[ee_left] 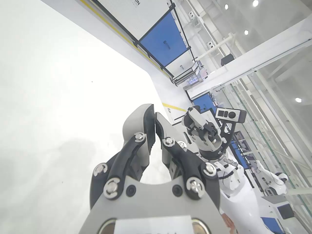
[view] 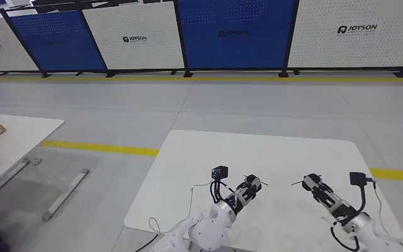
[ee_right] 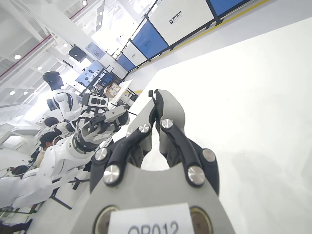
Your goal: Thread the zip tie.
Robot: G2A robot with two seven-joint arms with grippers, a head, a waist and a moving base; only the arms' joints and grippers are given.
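Holds both arms low over the near part of the white worktop (view: 283, 151), tips turned toward each other but well apart. Has the left end effector (view: 252, 182) pressed together, pinching a thin dark strip, taken here for the zip tie (ee_right: 132, 113), with short lengths poking out on either side of the fingertips. Has the right end effector (view: 306, 182) pressed together too, gripping a dark sliver (ee_right: 151, 93) jutting from its tip toward the left one. Cannot tell if the tie's other end or a separate piece. Cannot make out a head or slot on either bit.

Looks past the grasping stage, with both pieces lifted clear of the worktop. Not yet threaded, judging by the open space between the two free ends. Left to do, on this reading: bring the tips together, line the pointed end up with the slot, push through, pull snug. Calls for fine aim with so thin and springy a strip; likely to bend or slide aside if met off-line.
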